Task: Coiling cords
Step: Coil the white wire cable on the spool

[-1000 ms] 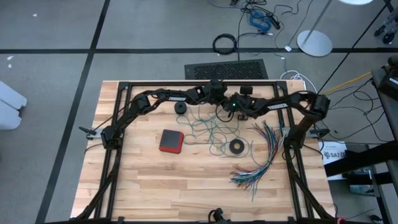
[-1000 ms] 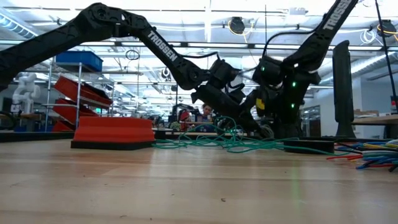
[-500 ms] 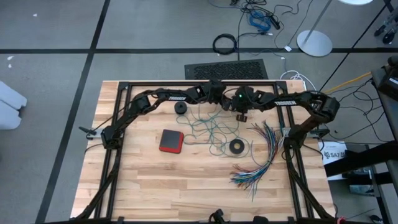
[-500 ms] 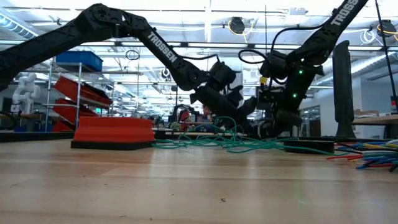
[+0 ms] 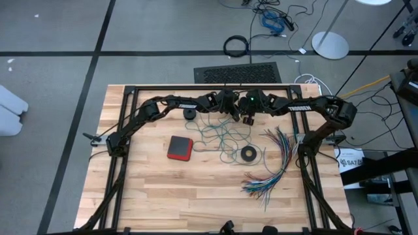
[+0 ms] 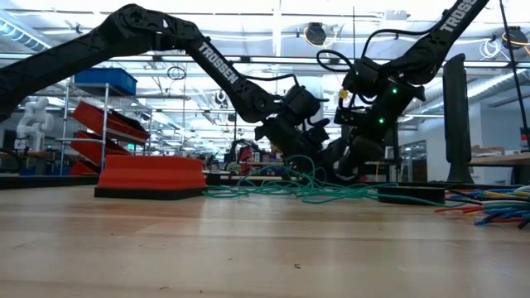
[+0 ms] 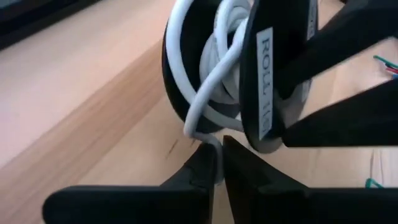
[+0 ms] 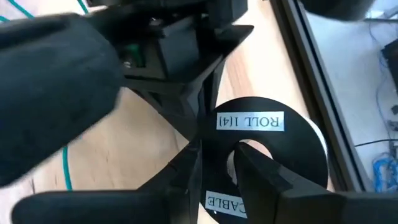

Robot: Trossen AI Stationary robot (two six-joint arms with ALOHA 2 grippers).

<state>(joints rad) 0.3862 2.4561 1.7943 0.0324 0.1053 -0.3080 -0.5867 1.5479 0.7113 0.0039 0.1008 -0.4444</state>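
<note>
Left wrist view: white cord [image 7: 211, 81] wraps round black spool [image 7: 273, 74].

You're set up in a robotics lab or workshop, no question. The wooden worktop [image 5: 163, 183] sits in a black metal frame on grey floor marked with dark tape lines, loose cables [image 5: 274, 18] trailing about. Look level across and you get red storage bins [image 6: 99, 132] on racks (a blue one too), more benches, and rows of ceiling lights.
</note>
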